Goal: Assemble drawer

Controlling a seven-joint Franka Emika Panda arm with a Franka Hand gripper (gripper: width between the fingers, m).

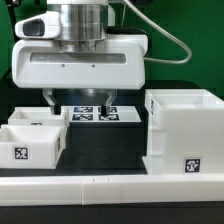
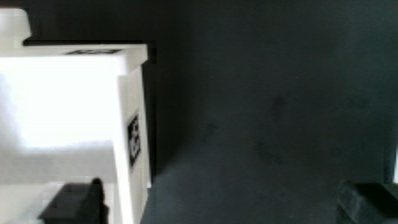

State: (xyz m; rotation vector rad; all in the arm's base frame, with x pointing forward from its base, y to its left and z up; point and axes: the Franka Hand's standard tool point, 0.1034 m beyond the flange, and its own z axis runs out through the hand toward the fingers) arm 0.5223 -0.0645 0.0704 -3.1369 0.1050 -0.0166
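Your hand (image 1: 75,100) hangs open over the black desk (image 1: 110,150), fingers (image 1: 101,100) spread wide with nothing between them. In the exterior view the marker board (image 1: 95,114) lies at 5 o'clock just below them. The large drawer case (image 1: 180,125) stands at 4 o'clock, and a small tagged drawer (image 1: 35,145) at 8 o'clock. In the wrist view, a white tagged part (image 2: 71,110) sits just beside one fingertip (image 2: 71,200).
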